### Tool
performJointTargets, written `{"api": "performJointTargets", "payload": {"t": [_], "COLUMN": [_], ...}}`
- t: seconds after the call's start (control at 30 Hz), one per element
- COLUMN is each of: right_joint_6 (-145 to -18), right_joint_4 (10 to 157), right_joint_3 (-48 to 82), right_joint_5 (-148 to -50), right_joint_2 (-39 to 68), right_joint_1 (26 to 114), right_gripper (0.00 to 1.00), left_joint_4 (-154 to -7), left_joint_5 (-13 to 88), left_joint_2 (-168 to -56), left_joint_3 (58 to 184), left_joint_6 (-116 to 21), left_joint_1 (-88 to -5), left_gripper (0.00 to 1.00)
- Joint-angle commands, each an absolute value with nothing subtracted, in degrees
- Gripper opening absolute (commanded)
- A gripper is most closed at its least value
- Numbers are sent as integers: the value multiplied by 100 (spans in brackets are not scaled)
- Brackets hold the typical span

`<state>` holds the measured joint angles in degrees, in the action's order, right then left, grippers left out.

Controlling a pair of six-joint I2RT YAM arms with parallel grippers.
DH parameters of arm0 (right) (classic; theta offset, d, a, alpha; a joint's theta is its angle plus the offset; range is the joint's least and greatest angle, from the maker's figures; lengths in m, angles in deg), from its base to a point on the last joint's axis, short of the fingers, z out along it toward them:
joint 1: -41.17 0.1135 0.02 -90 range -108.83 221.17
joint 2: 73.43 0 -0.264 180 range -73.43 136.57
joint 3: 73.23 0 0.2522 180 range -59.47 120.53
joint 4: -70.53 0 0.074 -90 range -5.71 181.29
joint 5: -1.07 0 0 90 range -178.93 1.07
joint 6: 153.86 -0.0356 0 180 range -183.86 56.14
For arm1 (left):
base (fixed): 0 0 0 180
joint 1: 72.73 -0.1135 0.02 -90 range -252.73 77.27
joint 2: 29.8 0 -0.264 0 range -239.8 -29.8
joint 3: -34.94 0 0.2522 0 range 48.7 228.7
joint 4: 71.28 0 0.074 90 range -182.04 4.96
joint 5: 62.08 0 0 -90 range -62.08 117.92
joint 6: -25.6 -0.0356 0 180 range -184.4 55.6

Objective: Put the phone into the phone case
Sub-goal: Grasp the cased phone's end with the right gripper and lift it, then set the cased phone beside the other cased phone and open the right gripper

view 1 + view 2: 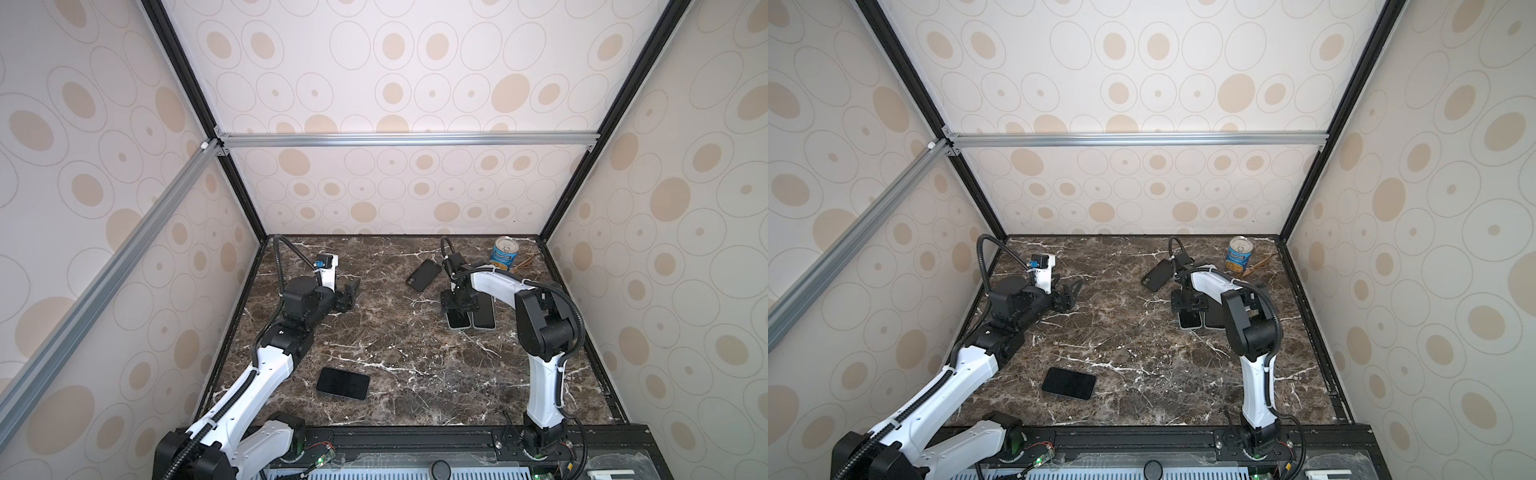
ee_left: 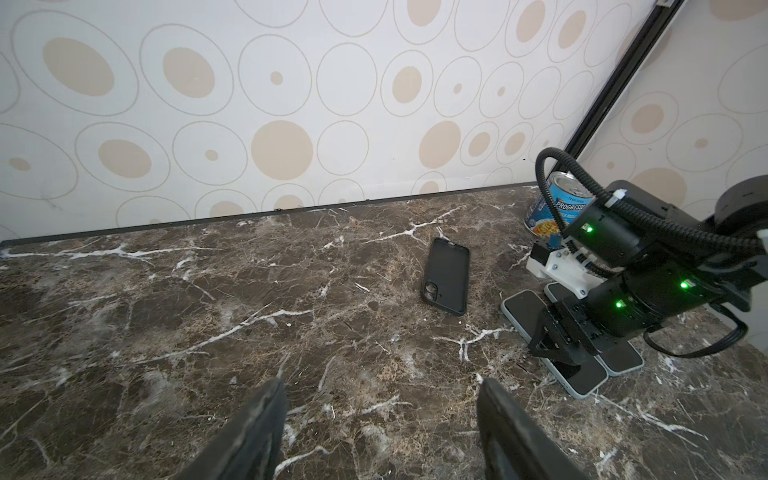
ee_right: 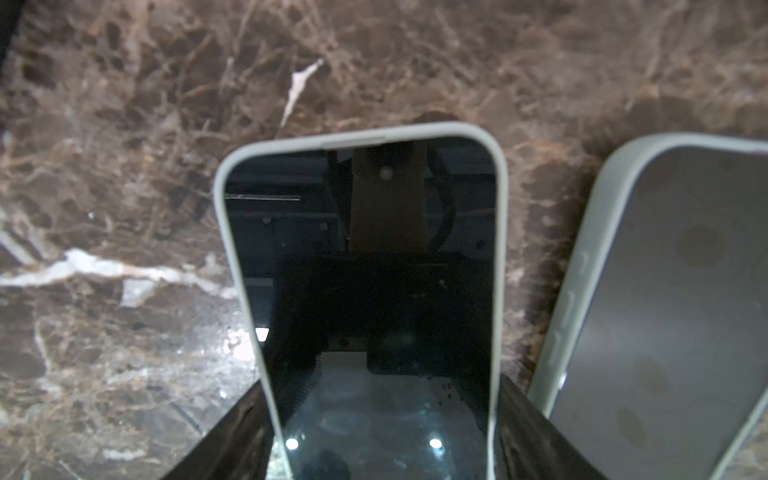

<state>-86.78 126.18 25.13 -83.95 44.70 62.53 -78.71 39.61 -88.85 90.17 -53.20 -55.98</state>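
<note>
- Marble surface [image 1: 415, 353] inside a booth with spotted walls; black phone case [image 1: 423, 275] lies flat, upper centre in both top views.
- phone [image 3: 365, 270]: pale rim, screen up, flat on the surface right of centre, just beside a second phone [image 3: 665, 291].
- right gripper [image 1: 459, 309] straddles it with jaws wide, one finger at each long edge and no gap showing; cannot tell if it is squeezing.
- left gripper [image 2: 380, 386]: wide, empty, at the left of both top views, well apart.
- Handling, judged: rigid, fairly heavy, with slick breakable glass. Grip the rimmed long edges mid-length, never the screen. The case looks flexible and may slide when pressed.
</note>
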Motion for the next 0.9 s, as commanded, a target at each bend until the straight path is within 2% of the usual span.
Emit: {"api": "performJointTargets", "payload": {"t": [0.0, 0.57, 0.6, 0.63, 0.87], "right_joint_6": [-9124, -8984, -8940, -8891, -7704], "right_joint_4": [12635, 12664, 12712, 12741, 12528], "right_joint_3": [2254, 2266, 2299, 2332, 2556], "right_joint_5": [-7973, -8191, -8171, -8129, -8003], "right_joint_2": [4519, 3552, 3473, 3388, 2536], "right_joint_1": [6191, 6271, 6313, 6364, 7337], "right_gripper": [78, 88, 94, 100, 100], "left_joint_4": [-7827, -7826, -7828, -7834, -8056], "left_joint_5": [4011, 4066, 4054, 4038, 3787], "left_joint_2": [-8773, -8661, -8645, -8636, -8619], "left_joint_3": [9045, 9045, 9045, 9047, 9115], "left_joint_6": [-5266, -5240, -5244, -5252, -5016], "left_joint_1": [-5639, -5658, -5659, -5656, -5656], "left_gripper": [73, 73, 73, 73, 73]}}
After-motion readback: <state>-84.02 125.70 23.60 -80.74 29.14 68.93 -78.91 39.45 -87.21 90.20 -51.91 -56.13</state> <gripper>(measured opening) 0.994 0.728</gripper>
